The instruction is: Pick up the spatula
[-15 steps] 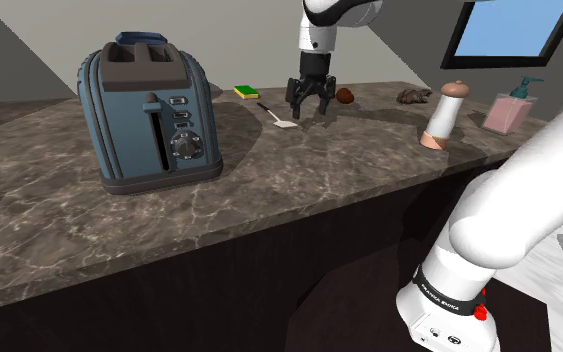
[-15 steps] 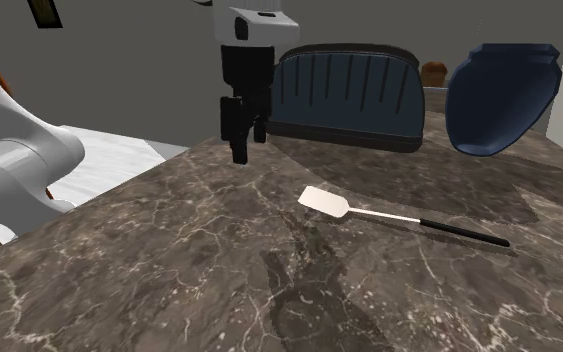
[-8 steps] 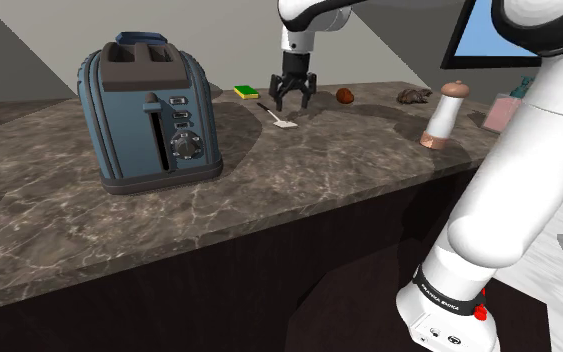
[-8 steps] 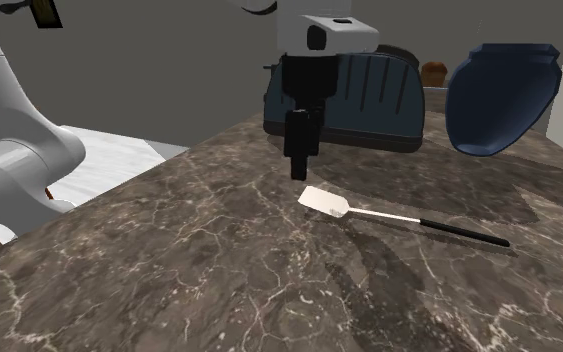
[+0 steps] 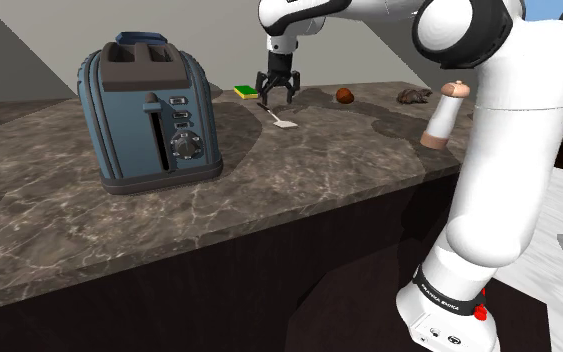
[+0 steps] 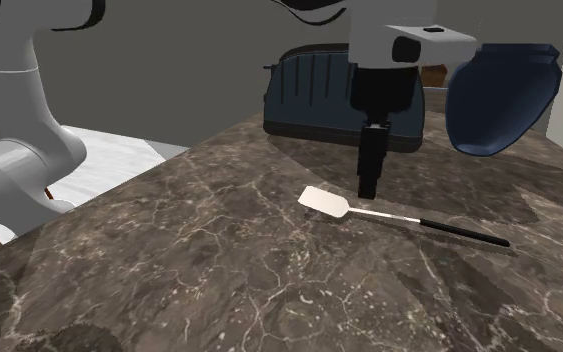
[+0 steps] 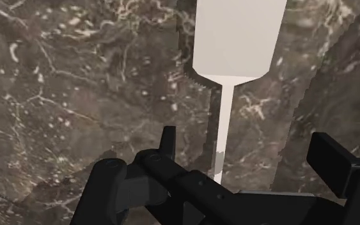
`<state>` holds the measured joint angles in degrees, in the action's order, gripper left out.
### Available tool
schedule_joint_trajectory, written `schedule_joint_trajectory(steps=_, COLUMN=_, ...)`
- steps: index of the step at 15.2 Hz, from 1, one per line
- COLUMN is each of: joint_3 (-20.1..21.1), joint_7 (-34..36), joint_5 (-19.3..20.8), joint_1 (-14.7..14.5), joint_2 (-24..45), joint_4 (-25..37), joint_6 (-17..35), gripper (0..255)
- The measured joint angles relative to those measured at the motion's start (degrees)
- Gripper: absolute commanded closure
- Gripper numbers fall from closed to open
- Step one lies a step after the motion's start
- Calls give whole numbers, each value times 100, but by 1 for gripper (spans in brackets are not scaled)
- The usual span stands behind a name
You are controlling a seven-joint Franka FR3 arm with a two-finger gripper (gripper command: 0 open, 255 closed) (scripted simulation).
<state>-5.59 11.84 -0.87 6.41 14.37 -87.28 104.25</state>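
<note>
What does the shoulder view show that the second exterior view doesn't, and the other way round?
The shoulder view adds the lever and dials on the blue toaster, a white grinder, a round brown object and a brown lump. The second exterior view adds a dark blue rounded vessel beside the toaster. Both share the dark marble counter, the toaster, and the white spatula lying flat with the open fingers poised over its shaft.
</note>
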Motion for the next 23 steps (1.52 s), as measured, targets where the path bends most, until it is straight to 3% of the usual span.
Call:
schedule_joint_trajectory(steps=2, joint_3=-34, joint_7=-9, joint_5=-49, joint_1=75, joint_2=530, joint_4=713, joint_6=-123, gripper=0)
schedule_joint_trajectory(steps=4, joint_3=-52, joint_7=-25, joint_5=-71, joint_1=120, joint_2=759, joint_4=1017, joint_6=-171, gripper=0)
schedule_joint_trajectory(steps=11, joint_3=-45, joint_7=-5, joint_5=-76, joint_1=107, joint_2=837, joint_4=645, joint_6=288, gripper=0)
schedule_joint_trajectory(steps=12, joint_3=-46, joint_7=-6, joint_5=-76, joint_1=107, joint_2=836, joint_4=621, joint_6=312, gripper=255)
schedule_joint_trajectory(steps=23, joint_3=-47, joint_7=-10, joint_5=-76, joint_1=110, joint_2=826, joint_4=616, joint_6=310, gripper=255)
